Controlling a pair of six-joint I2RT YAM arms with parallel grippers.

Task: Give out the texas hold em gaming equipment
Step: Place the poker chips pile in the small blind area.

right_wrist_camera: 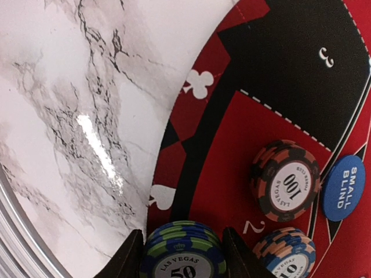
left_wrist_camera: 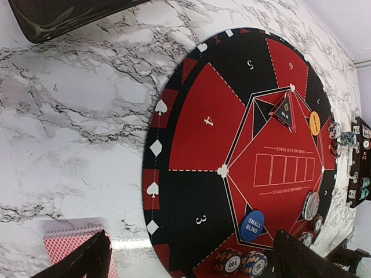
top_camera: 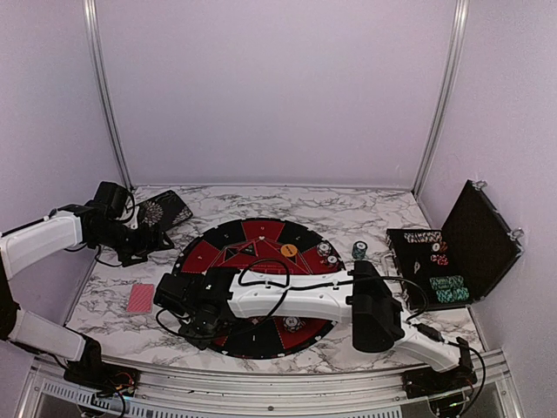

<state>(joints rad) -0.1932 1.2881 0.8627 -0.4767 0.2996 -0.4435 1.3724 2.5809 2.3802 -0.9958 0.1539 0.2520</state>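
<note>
My right gripper (right_wrist_camera: 182,255) is shut on a stack of green-and-blue "50" chips (right_wrist_camera: 183,250), at the mat's near-left edge by the "2" segment; it also shows in the top view (top_camera: 193,324). A dark "100" chip stack (right_wrist_camera: 285,180), a blue-and-orange chip stack (right_wrist_camera: 285,255) and the blue "small blind" marker (right_wrist_camera: 344,187) lie beside it. My left gripper (left_wrist_camera: 191,267) is open and empty above the mat's left edge. Red-backed cards (left_wrist_camera: 66,246) lie on the table by its left finger (left_wrist_camera: 87,260), and show in the top view (top_camera: 139,297). The orange disc (left_wrist_camera: 315,123) lies on the mat.
The round black-and-red mat (top_camera: 228,237) fills the table's middle. The open black case (top_camera: 474,239) with several chips stands at the right, a teal chip stack (top_camera: 359,251) beside it. A black tray (top_camera: 163,212) lies at the back left. The right arm (top_camera: 287,300) stretches across the mat.
</note>
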